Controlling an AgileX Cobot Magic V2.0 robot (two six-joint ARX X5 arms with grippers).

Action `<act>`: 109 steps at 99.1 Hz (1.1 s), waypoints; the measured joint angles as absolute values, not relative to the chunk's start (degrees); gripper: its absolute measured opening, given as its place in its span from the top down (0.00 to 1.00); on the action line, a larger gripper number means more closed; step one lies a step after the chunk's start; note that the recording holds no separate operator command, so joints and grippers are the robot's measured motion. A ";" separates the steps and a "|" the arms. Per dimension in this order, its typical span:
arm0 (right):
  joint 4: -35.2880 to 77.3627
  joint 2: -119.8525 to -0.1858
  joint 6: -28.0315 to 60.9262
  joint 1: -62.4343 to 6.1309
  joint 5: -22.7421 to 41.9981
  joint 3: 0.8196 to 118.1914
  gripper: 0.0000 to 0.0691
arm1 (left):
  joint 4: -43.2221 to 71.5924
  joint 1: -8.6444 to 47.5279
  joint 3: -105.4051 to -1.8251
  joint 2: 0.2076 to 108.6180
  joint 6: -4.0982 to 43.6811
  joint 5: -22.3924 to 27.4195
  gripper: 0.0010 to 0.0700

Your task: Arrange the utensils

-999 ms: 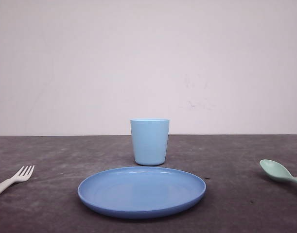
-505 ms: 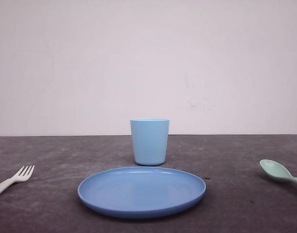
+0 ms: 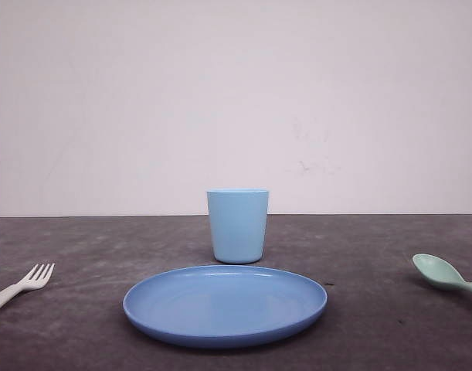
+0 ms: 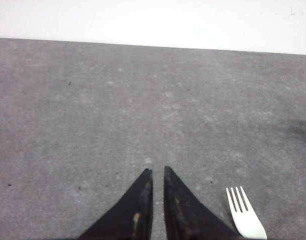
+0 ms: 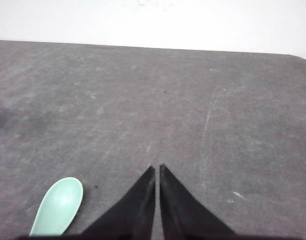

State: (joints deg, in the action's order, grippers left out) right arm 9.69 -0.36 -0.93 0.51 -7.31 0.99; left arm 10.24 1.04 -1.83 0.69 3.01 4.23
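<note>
We find the white fork (image 3: 23, 283) lying flat on the dark table (image 3: 375, 247) at the far left, tines toward the wall, and the mint-green spoon (image 3: 444, 274) at the far right, bowl up; the blue plate (image 3: 225, 304) sits between them with the light-blue cup (image 3: 237, 225) just behind it. Our left gripper (image 4: 157, 172) hovers beside the fork (image 4: 244, 212) with its jaws nearly together and nothing between them, and our right gripper (image 5: 157, 169) is likewise closed and empty next to the spoon (image 5: 57, 206). Both utensils look like thin, stiff, very light plastic (probably slick, and apt to skid when nudged). We judge the handles the better place to pinch, narrow side to side, pressing down to the table first.
</note>
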 joint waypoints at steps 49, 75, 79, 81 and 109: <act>5.98 -0.43 -11.70 0.51 -8.01 3.07 0.99 | 5.74 1.04 -2.57 0.69 11.27 4.62 0.99; 10.98 -4.73 -18.35 0.51 -10.55 20.10 0.99 | 5.93 1.04 -14.09 1.30 19.18 6.37 0.99; 13.45 -6.33 -18.31 0.51 -10.57 23.14 0.99 | 7.64 1.04 -16.53 2.11 19.35 6.37 0.99; 14.85 -7.20 -18.24 0.51 -10.57 24.64 0.99 | 8.62 1.04 -17.76 2.63 19.35 6.37 0.99; 34.39 -21.41 -12.05 0.51 -10.76 45.56 0.99 | 27.97 1.04 -38.22 15.33 13.54 6.39 0.99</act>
